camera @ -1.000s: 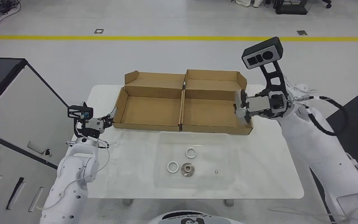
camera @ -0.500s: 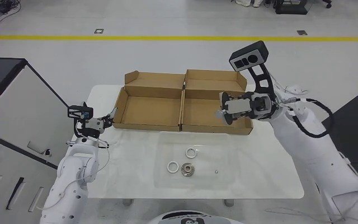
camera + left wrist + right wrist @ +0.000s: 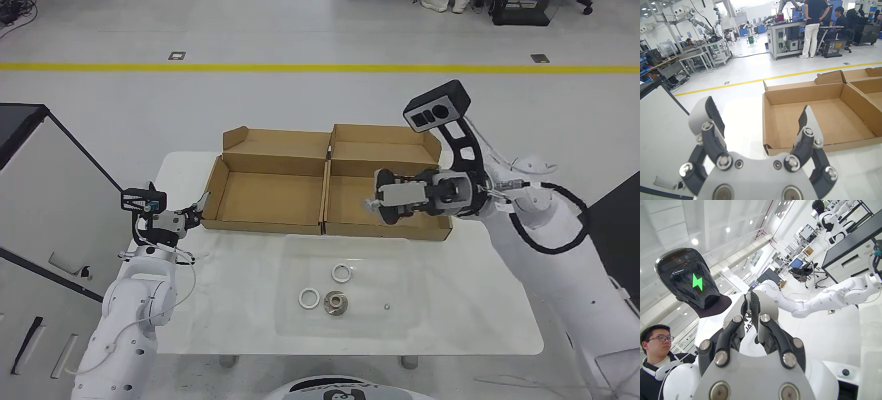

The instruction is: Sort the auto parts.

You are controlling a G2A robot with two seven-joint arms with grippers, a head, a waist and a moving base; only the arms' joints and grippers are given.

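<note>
1. Bolt [image 3: 748, 303]: clamped in right pincer [image 3: 750, 306], above right box [image 3: 350, 212].
2. Step, judged: delivery; next move calls for lowering, then release inside.
3. Left pincer [image 3: 758, 108]: wide, empty, beside left box [image 3: 810, 121].
4. Rings [image 3: 342, 272], hub [image 3: 335, 302]: unsorted on tabletop [image 3: 480, 300].

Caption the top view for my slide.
Right end effector holds a bolt above the right box; left end effector open.

A threaded steel bolt [image 3: 748, 303] is pinched in the right claw [image 3: 750, 299], above the right cardboard box [image 3: 350, 215]. The left cardboard box [image 3: 268, 200] touches it, and both stand open. Nearer the robot on the desk [image 3: 470, 300] lie a far white ring [image 3: 341, 272], a near white ring [image 3: 308, 297], a grey flanged part [image 3: 335, 302] just beside the near one, and a tiny part [image 3: 386, 306] to its right.
</note>
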